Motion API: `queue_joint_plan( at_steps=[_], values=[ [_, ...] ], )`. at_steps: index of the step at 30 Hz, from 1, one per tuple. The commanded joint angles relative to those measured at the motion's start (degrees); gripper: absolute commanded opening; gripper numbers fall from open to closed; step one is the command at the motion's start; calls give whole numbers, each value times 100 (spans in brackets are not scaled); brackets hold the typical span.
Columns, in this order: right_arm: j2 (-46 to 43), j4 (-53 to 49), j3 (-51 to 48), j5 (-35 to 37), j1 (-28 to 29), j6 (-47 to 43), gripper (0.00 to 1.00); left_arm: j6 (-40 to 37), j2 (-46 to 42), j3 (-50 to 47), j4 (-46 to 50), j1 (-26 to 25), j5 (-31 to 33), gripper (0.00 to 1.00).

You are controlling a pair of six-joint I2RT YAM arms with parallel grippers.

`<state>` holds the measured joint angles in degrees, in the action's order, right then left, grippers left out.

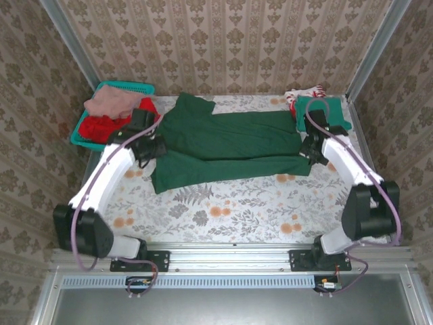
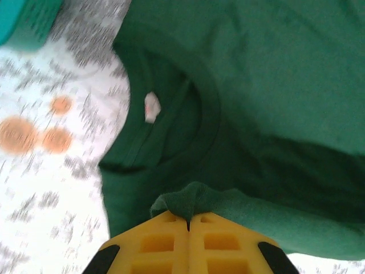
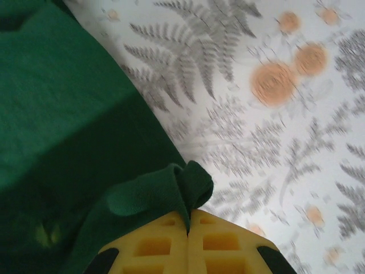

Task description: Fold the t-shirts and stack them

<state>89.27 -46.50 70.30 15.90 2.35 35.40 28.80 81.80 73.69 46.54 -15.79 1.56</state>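
Surface [image 1: 223,210]: floral, dark green t-shirt [image 1: 230,145] spread across.
Left claw [image 2: 188,218]: pinching shirt near collar.
Right claw [image 3: 189,214]: pinching shirt's edge.

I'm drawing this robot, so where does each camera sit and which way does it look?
Top external: above and behind the bases, looking down at the table; both arms show, green t-shirt between them.
Left wrist: on the left wrist, facing the shirt's collar; left gripper pinches cloth.
Right wrist: on the right wrist, facing the shirt's edge; right gripper pinches cloth.
Shared: all three show the green t-shirt.
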Motion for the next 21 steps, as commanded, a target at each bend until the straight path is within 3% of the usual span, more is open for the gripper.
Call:
queue_joint_plan(
  at_steps=[1,5,13,21],
  values=[
    [706,33,696,-67,-57,-348,0,-570,811,771,-139,125,-236,0],
    [1598,-13,1459,-342,-68,-487,0,-789,1904,1711,246,238,-230,0],
    [2758,-245,2460,-378,-68,-694,2,-950,3200,2785,568,340,-305,0],
    [2893,-304,2539,-387,-94,-731,0,-1004,3533,2986,813,436,-240,0]
  ],
)
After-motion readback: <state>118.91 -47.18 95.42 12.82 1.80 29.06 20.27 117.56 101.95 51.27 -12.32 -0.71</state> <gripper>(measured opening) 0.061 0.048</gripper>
